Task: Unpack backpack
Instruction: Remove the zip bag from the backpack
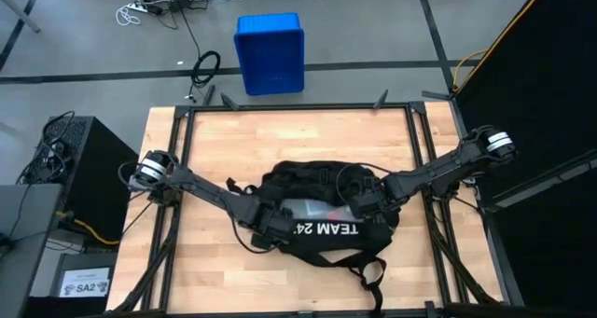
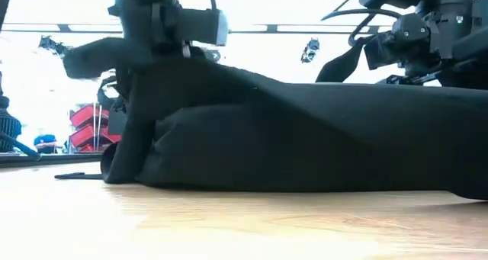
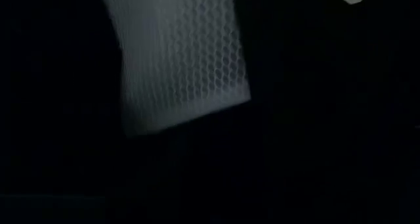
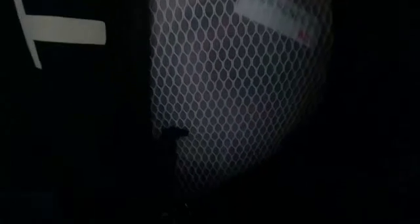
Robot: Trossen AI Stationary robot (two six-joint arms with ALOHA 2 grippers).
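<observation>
Currently backpack [image 1: 322, 215] lies flat at centre of the worktop [image 1: 280, 131] in the high view, lettering toward the bottom edge, left gripper [image 1: 270, 227] on its left end and right gripper [image 1: 359, 204] over its mesh pocket [image 4: 236, 86], can't tell either gripper's finger state.
</observation>
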